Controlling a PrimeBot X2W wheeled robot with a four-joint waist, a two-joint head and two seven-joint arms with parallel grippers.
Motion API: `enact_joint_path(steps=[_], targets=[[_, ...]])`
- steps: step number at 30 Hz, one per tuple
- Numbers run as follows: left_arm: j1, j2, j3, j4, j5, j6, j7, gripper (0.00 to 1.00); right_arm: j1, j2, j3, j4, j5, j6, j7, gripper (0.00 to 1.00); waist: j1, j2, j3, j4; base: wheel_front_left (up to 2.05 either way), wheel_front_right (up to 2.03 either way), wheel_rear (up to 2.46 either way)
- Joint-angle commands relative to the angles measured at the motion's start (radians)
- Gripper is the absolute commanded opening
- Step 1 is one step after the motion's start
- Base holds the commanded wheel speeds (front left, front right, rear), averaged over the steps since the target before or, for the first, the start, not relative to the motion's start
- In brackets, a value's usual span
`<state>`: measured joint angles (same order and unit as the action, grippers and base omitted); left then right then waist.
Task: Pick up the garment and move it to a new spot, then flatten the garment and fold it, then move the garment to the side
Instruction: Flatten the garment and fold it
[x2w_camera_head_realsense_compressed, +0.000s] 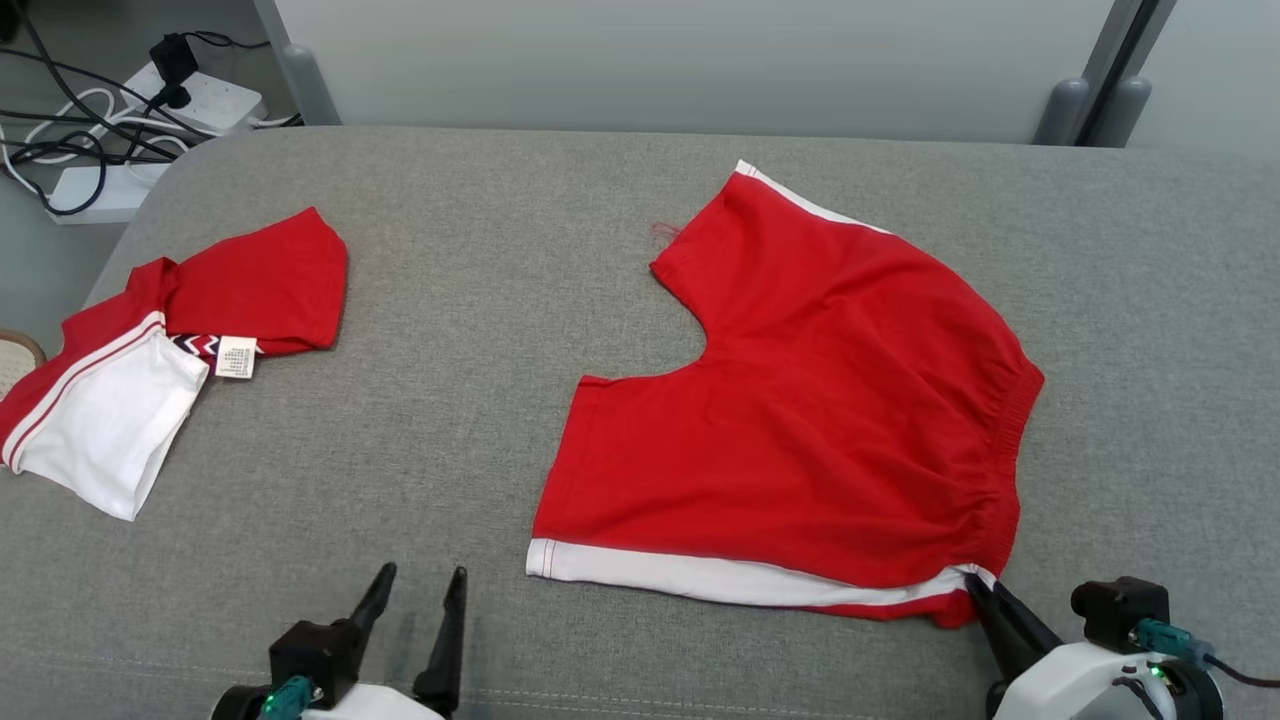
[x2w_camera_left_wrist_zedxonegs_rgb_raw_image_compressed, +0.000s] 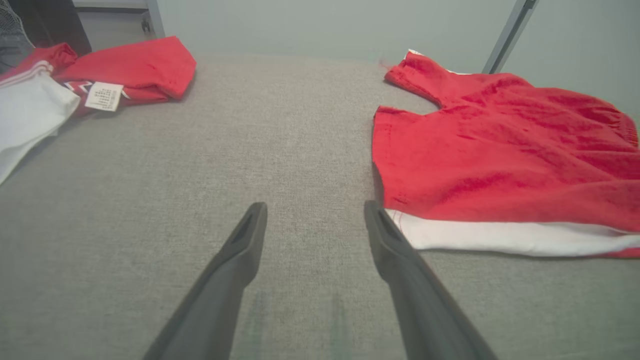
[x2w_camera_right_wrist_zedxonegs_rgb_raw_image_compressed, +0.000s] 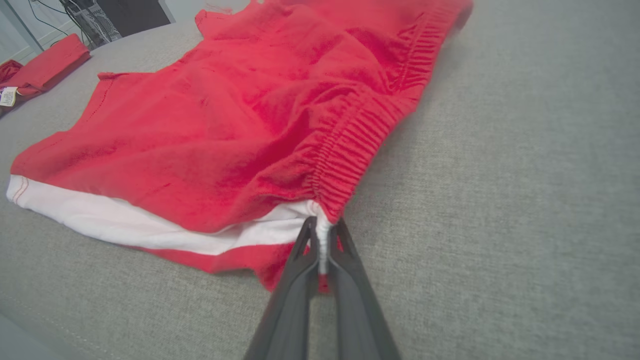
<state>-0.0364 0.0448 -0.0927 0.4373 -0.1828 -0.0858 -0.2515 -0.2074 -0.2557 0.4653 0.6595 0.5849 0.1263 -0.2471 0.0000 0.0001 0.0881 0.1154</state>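
Spreading over the grey padded surface (x2w_camera_head_realsense_compressed: 500, 420), the red shorts (x2w_camera_head_realsense_compressed: 800, 400) lie nearly flat ahead of the right claw (x2w_camera_right_wrist_zedxonegs_rgb_raw_image_compressed: 322, 227) — waistband nearest it, legs reaching away; a folded garment (x2w_camera_head_realsense_compressed: 150, 350) sits well off to the left claw's (x2w_camera_left_wrist_zedxonegs_rgb_raw_image_compressed: 315, 210) outer side; the right claw is pinched on the waistband's near corner; the left claw gapes wide, holding nothing, just beside the white hem. Flattening looks done and folding seems to be starting — next the left claw likely must grip that hem corner so both lift together.

Head camera high, facing down; wrist cameras low, right seemingly nearer; all share red shorts (x2w_camera_head_realsense_compressed: 800, 400).
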Motion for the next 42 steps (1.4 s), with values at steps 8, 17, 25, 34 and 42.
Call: enact_joint_path(steps=[8,17,25,34,42], targets=[[-0.144,0.012,-0.134,0.128,-0.123,-0.044,-0.01,1.0,-0.042,-0.039,0.03,-0.039,0.01,0.004,-0.014,0.0,0.0,-0.0001,0.047,-0.027,0.0,0.0,0.0],[-0.277,0.101,-0.334,0.243,-0.349,-0.045,-0.01,1.0,-0.072,-0.049,0.056,-0.047,0.016,0.004,-0.015,0.0,0.0,-0.0001,0.089,-0.06,0.0,0.0,0.0],[-0.302,0.126,-0.411,0.263,-0.441,-0.045,-0.01,1.0,-0.087,-0.049,0.067,-0.05,0.019,0.004,-0.015,0.0,0.0,-0.0001,0.1,-0.077,0.0,0.0,0.0],[-0.31,0.143,-0.498,0.25,-0.551,-0.045,-0.01,0.93,-0.091,-0.051,0.071,-0.053,0.02,0.004,-0.015,0.0,0.0,-0.0001,0.101,-0.082,0.0,0.0,0.0],[-0.328,0.166,-0.558,0.243,-0.626,-0.045,-0.01,0.0,-0.099,-0.05,0.078,-0.058,0.023,0.004,-0.015,0.0,0.0,-0.0001,0.101,-0.089,0.0,0.0,0.0]])
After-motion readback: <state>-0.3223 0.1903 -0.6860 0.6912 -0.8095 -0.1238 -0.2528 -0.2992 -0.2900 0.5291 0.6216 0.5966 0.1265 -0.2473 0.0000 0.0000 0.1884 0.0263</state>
